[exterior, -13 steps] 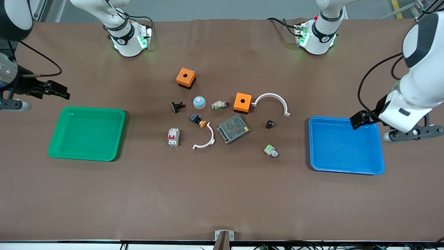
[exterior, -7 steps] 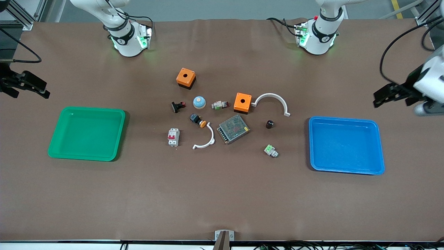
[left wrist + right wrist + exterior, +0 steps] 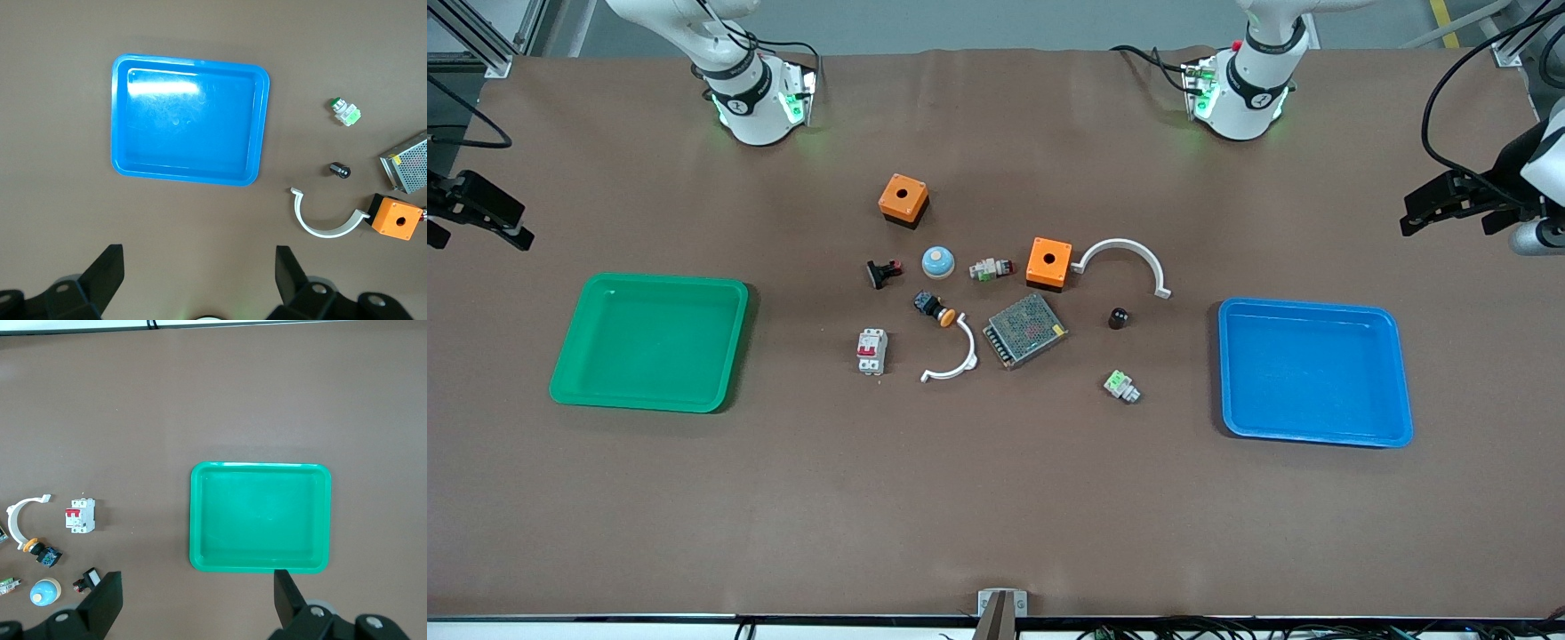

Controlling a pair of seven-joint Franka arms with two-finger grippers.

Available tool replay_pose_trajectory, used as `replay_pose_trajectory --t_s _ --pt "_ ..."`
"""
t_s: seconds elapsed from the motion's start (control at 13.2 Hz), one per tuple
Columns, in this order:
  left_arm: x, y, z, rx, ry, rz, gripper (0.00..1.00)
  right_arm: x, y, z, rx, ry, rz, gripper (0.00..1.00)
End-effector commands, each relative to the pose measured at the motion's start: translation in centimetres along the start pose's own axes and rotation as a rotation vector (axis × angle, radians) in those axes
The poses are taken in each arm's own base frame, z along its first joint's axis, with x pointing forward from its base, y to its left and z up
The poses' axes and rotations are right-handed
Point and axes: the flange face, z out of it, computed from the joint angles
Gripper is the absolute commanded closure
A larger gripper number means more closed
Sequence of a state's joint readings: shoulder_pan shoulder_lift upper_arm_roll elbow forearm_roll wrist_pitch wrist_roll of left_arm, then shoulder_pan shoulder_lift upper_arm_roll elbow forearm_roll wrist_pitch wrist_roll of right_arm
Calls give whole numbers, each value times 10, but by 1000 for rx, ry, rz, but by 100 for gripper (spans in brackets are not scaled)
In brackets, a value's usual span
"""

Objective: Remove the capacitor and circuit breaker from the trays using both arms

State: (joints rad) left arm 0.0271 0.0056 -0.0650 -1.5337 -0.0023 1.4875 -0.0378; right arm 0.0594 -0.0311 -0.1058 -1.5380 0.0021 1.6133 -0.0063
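The capacitor [image 3: 1119,317], a tiny black cylinder, stands on the table between the mesh box and the blue tray [image 3: 1401,373]; it also shows in the left wrist view [image 3: 340,169]. The breaker [image 3: 871,350], a light-grey block with red levers, lies between the green tray [image 3: 569,356] and the small white arc; it also shows in the right wrist view [image 3: 80,515]. My left gripper [image 3: 1430,210] is open and empty, up in the air over the left arm's end of the table. My right gripper [image 3: 487,216] is open and empty over the right arm's end.
Two orange boxes [image 3: 903,199] [image 3: 1048,262], a metal mesh box [image 3: 1025,331], two white arcs [image 3: 1125,258] [image 3: 953,360], a blue dome button [image 3: 938,261], green-and-white button parts [image 3: 1121,386] [image 3: 991,268], a black-and-red clip [image 3: 883,272] and an orange-capped push-button [image 3: 935,308] lie mid-table.
Both grippers have pulled away from the trays toward the table's ends. The left gripper left the blue tray's edge. Nothing on the table moved.
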Motion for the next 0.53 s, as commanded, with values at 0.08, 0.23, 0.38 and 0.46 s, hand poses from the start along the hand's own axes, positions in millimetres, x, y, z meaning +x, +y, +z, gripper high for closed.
replay_pose_trajectory --t_s 0.08,0.23,0.38,0.46 --pt "-19 8 -1 -11 -1 30 0 3 -5 -1 2 -4 -11 0" --pt "-19 8 0 -11 1 28 0 3 -5 1 0 -8 -11 0" --pt "-19 8 1 -11 -1 30 0 3 -4 2 0 -14 -13 0" --pt "-19 8 0 -11 2 28 0 3 -4 2 0 -14 -13 0"
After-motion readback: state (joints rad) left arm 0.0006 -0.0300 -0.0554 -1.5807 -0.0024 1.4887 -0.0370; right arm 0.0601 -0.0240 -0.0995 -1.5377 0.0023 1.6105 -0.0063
